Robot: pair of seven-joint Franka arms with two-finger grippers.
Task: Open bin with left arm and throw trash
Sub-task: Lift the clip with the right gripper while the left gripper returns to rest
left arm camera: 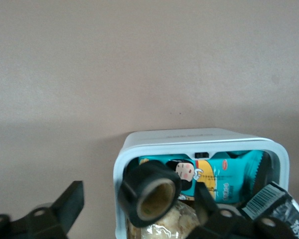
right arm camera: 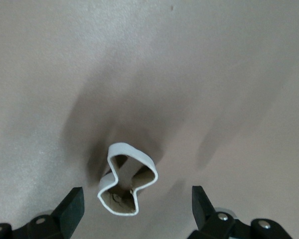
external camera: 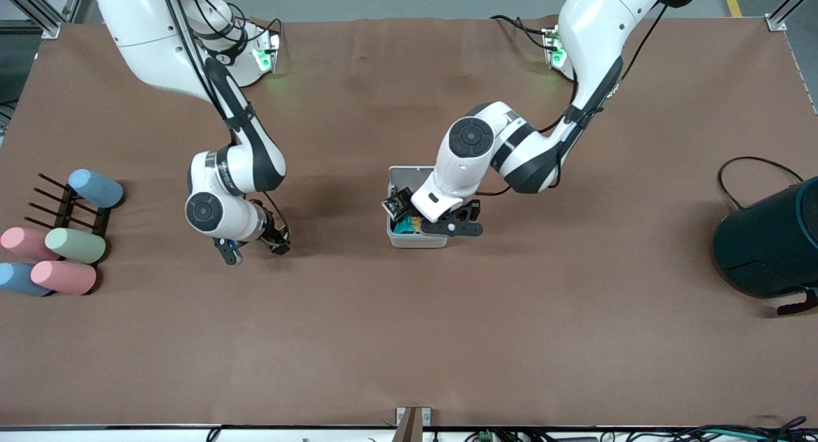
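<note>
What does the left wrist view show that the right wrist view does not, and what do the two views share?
Only the left wrist view shows the open bin with a black ring, a teal snack packet and a black wrapper inside, seen from the left gripper above it.

Only the right wrist view shows the bent white loop lying on the table, below the right gripper.

Both show the brown table and open black fingers.
</note>
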